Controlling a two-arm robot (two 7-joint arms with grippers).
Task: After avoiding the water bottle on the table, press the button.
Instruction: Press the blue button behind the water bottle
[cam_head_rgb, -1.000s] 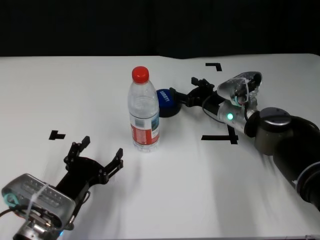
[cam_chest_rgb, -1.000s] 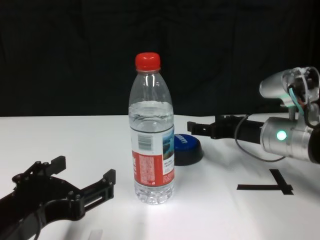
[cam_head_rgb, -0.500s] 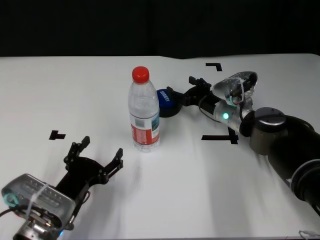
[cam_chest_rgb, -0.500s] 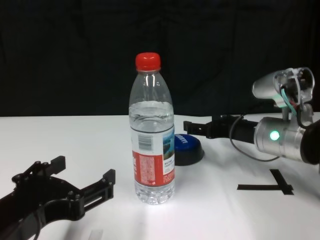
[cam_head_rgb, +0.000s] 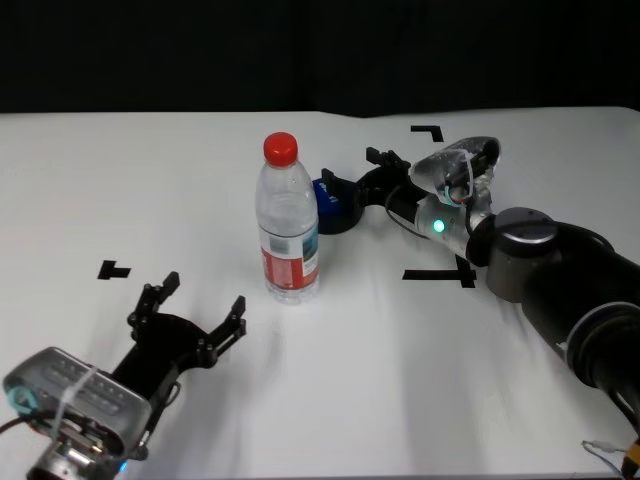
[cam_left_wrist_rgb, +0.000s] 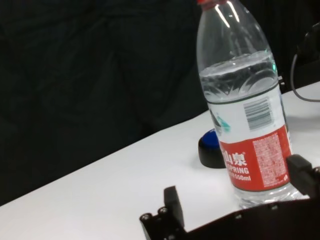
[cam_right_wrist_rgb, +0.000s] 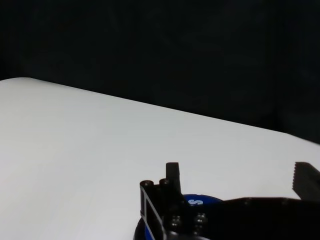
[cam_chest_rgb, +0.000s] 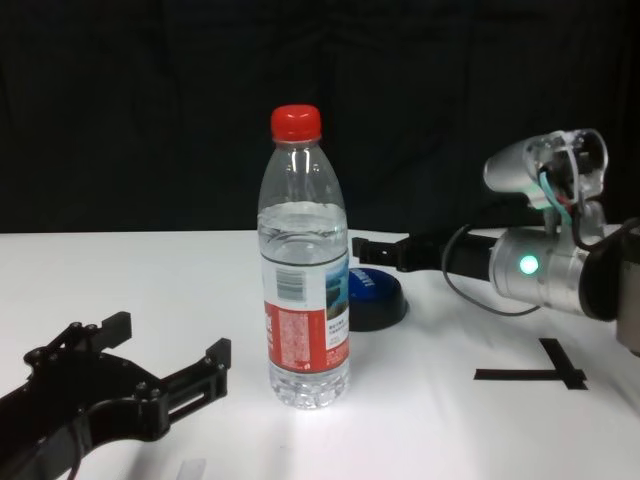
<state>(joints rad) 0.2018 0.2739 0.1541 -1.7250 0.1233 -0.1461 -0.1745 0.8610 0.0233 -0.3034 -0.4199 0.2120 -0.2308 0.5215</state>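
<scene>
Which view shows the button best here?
The chest view: the button shows its blue top and black base, partly behind the water bottle. The head view has the right gripper over it; both wrist views show a sliver.

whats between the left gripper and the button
The water bottle stands upright between the open left gripper and the button; the head view shows it best. The right gripper is over the button.

Premises consistent with a robotics test lab. A plain white tabletop carries black tape marks set out as position markers. A black curtain backs the whole bench. No domestic or retail fittings visible.
</scene>
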